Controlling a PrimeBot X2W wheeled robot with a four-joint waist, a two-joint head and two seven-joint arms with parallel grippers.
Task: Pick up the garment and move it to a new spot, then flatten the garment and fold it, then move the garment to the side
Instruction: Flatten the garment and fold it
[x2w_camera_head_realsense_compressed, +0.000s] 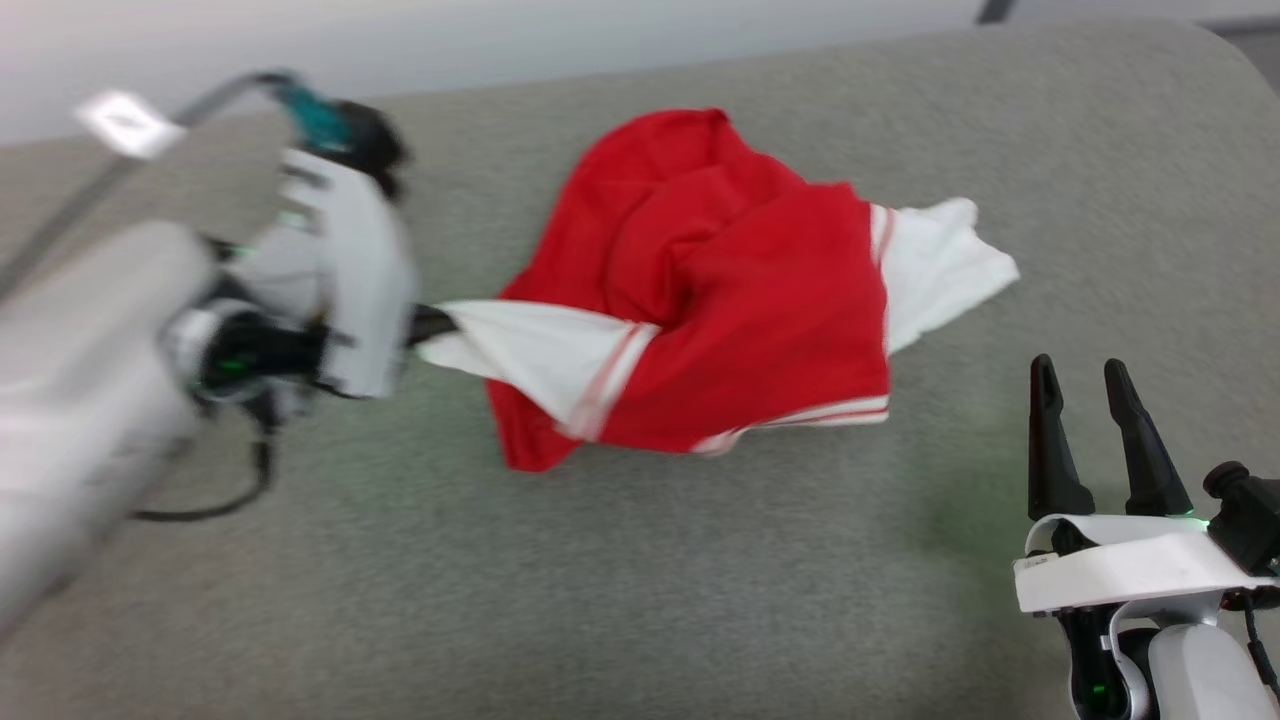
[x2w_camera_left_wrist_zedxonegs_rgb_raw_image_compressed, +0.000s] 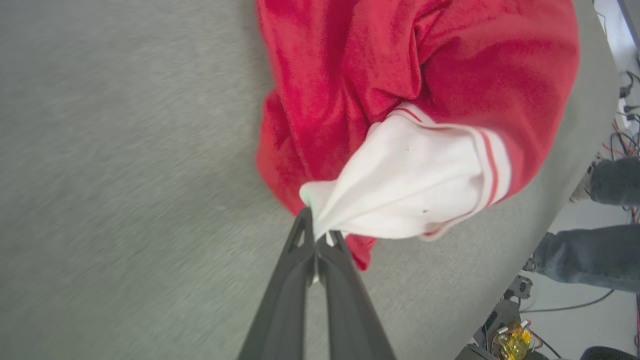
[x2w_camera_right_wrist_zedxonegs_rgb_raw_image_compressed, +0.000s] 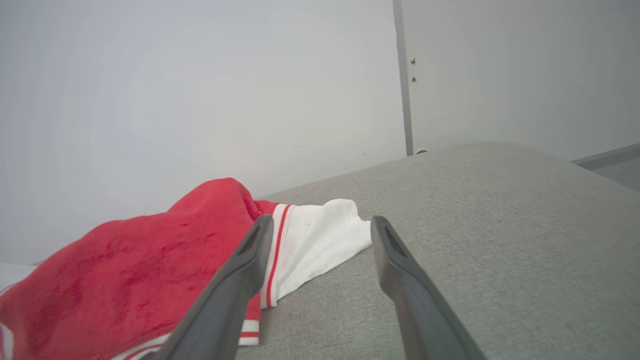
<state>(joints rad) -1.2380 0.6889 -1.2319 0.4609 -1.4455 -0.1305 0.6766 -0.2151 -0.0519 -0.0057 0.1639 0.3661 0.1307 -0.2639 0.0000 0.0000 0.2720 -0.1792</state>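
Observation:
The garment (x2w_camera_head_realsense_compressed: 700, 300) is a red jersey with white sleeves, lying crumpled on the grey padded table (x2w_camera_head_realsense_compressed: 640, 560). My left gripper (x2w_camera_head_realsense_compressed: 432, 325) is shut on the tip of one white sleeve (x2w_camera_left_wrist_zedxonegs_rgb_raw_image_compressed: 400, 190), which is stretched out to the left; the left wrist view shows both dark fingers (x2w_camera_left_wrist_zedxonegs_rgb_raw_image_compressed: 300, 250) pinched together on the cloth. My right gripper (x2w_camera_head_realsense_compressed: 1080, 385) stands open at the lower right, apart from the garment, its fingers pointing toward the other white sleeve (x2w_camera_right_wrist_zedxonegs_rgb_raw_image_compressed: 320, 240).
A grey wall and a door frame (x2w_camera_right_wrist_zedxonegs_rgb_raw_image_compressed: 402, 75) rise behind the table. Past the table's curved edge in the left wrist view there are a person's legs in dark trousers (x2w_camera_left_wrist_zedxonegs_rgb_raw_image_compressed: 595, 250) and cables on the floor (x2w_camera_left_wrist_zedxonegs_rgb_raw_image_compressed: 565, 305).

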